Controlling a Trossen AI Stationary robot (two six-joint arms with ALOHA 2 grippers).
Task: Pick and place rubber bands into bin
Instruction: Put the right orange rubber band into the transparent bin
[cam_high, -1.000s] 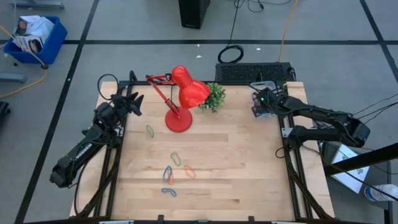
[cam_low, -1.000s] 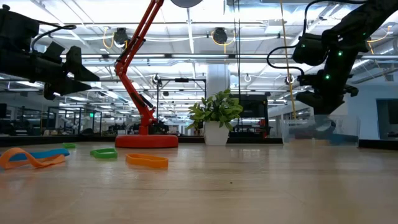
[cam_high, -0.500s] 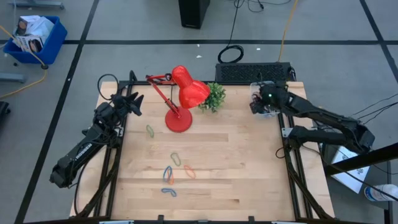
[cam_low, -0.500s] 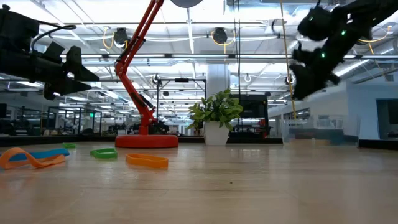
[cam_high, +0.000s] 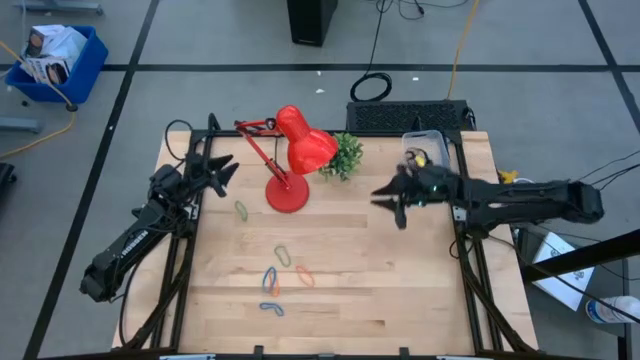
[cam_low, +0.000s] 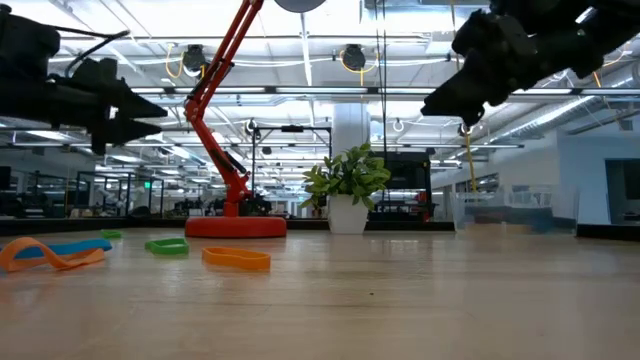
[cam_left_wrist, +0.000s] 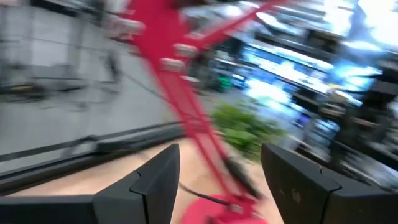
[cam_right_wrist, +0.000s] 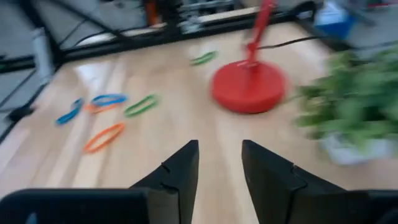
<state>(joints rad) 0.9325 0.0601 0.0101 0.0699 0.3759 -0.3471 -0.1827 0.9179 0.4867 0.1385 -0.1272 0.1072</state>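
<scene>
The right gripper (cam_high: 388, 205) hangs in the air over the right part of the table (cam_high: 400, 290). Its two fingers (cam_right_wrist: 180, 171) are apart, and nothing is between them. It points to the left, toward the small green plant (cam_high: 345, 155) and the red lamp (cam_high: 290, 165).

Just behind it, at the far right corner of the table, sits the bin (cam_high: 428, 148). It is a small clear tub. Something small and yellowish lies inside it, but it is too tiny to tell what it is. From table height the bin (cam_low: 510, 210) looks pale and see-through, and what is in it cannot be made out.

The left gripper (cam_high: 226, 168) moves through the air at the far left of the table, near the lamp's arm. Its fingers (cam_left_wrist: 155, 180) are wide apart and hold nothing. Its own camera picture is smeared, so only the red lamp arm and some green show.

The rubber bands (cam_high: 283, 275) lie flat on the wood in the near middle of the table, well apart from the bin. There are green, orange and blue loops. One more green band (cam_high: 241, 210) lies alone just left of the lamp's base.

Far off on the floor, past the table's far left corner, is a blue crate (cam_high: 60, 60) with white packets in it. The edge of the picture is close to it.
</scene>
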